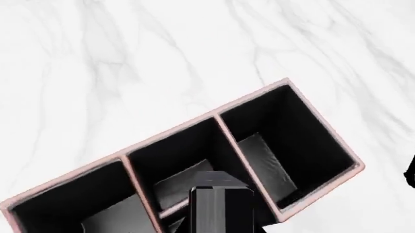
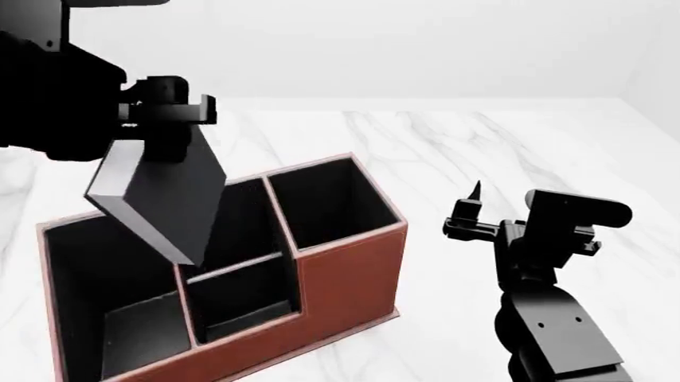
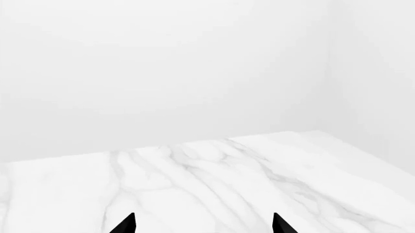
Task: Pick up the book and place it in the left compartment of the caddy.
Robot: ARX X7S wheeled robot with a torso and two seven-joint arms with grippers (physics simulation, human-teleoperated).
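The left pincer [image 2: 168, 119] pinches the book [image 2: 159, 199], held tilted in the air above the caddy [image 2: 340, 278], over its left compartment [image 2: 101, 294] and middle sections. The right pincer [image 3: 203, 224] is spread, empty, over the desk [image 2: 510, 151].

You have one black book [image 2: 159, 203], one reddish-brown caddy [image 2: 345, 274] and one white marble table [image 2: 510, 151] in front of you. The caddy shows four black-lined compartments in the head view; four appear in the left wrist view. Two grippers are visible: one left gripper [image 2: 165, 111], one right gripper [image 2: 473, 215].
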